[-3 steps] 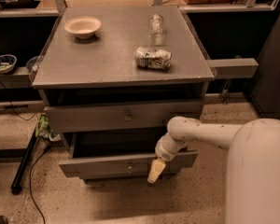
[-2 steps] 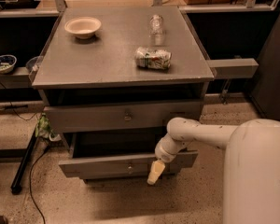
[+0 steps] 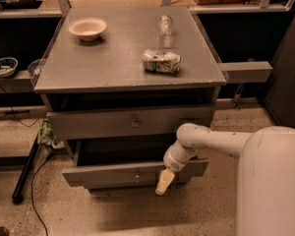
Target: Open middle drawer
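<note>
The cabinet top (image 3: 113,63) bears a bowl (image 3: 87,28), a bottle (image 3: 164,26) and a toppled can (image 3: 161,61) (jaws below, at the middle drawer (image 3: 103,175)).

We see the cabinet (image 3: 113,73) mid-frame. On its top: bowl (image 3: 87,28) upper left, bottle (image 3: 164,26) upper centre, can (image 3: 161,61) lying in front of the bottle. Below the top is the upper drawer (image 3: 98,124). Under it the middle drawer (image 3: 103,175) sticks out further toward us. The gripper (image 3: 162,183) is low centre, just before that drawer's front and right of its knob (image 3: 136,174). The arm (image 3: 206,140) enters from the lower right.
</note>
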You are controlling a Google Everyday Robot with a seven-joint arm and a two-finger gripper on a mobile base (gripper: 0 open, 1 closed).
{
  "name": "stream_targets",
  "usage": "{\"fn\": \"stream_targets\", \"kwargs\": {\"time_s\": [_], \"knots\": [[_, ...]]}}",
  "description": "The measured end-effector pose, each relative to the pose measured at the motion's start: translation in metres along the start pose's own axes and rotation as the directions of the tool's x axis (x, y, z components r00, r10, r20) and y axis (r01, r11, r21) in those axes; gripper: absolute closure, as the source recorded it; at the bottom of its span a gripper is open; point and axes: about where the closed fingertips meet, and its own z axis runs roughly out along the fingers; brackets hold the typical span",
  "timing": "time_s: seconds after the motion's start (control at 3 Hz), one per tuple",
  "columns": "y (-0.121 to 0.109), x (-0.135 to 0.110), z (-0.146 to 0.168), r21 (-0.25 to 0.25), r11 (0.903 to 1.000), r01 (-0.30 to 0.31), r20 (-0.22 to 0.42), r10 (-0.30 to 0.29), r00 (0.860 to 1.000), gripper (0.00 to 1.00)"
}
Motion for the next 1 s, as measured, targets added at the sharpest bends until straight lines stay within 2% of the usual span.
{"fn": "stream_targets", "kwargs": {"time_s": [1.0], "knots": [[0.0009,0.0024,-0.0031,-0.016,0.9999,-0.002,0.009,0.002,1.0,0.0]]}}
